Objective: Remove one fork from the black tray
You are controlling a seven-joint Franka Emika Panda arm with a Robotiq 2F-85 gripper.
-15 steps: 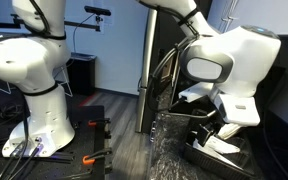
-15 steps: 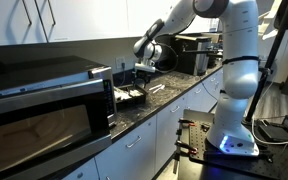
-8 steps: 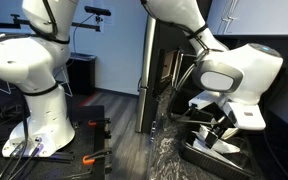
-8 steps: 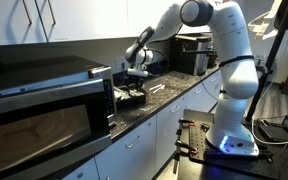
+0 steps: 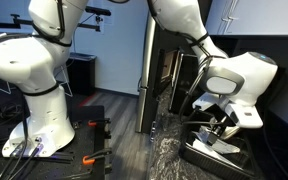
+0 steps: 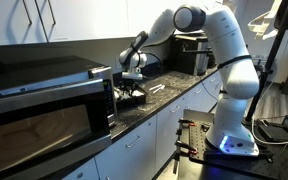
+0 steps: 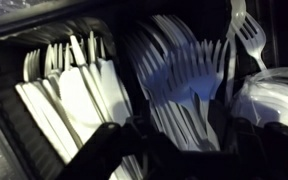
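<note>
The black tray (image 7: pixel 6 112) fills the wrist view and holds white plastic cutlery: knives (image 7: pixel 74 95) in its left compartment, a stack of forks (image 7: pixel 179 80) in the middle one, and rounded white pieces (image 7: pixel 274 95) on the right. My gripper (image 7: pixel 184 140) is open and low over the tray, one dark finger on each side of the fork handles. In both exterior views the gripper (image 5: pixel 219 130) (image 6: pixel 131 88) hangs just above the tray (image 5: pixel 212 160) (image 6: pixel 134 101) on the dark counter.
A single fork (image 7: pixel 246 35) lies at the tray's upper right. A microwave (image 6: pixel 44 105) stands close beside the tray. A glossy black appliance (image 6: pixel 189 55) sits farther along the counter. A white object (image 6: pixel 156 88) lies on the counter past the tray.
The arm has swung over and come down towards the tray; the gripper now sits lower, right above the cutlery. The jaws are closing.
</note>
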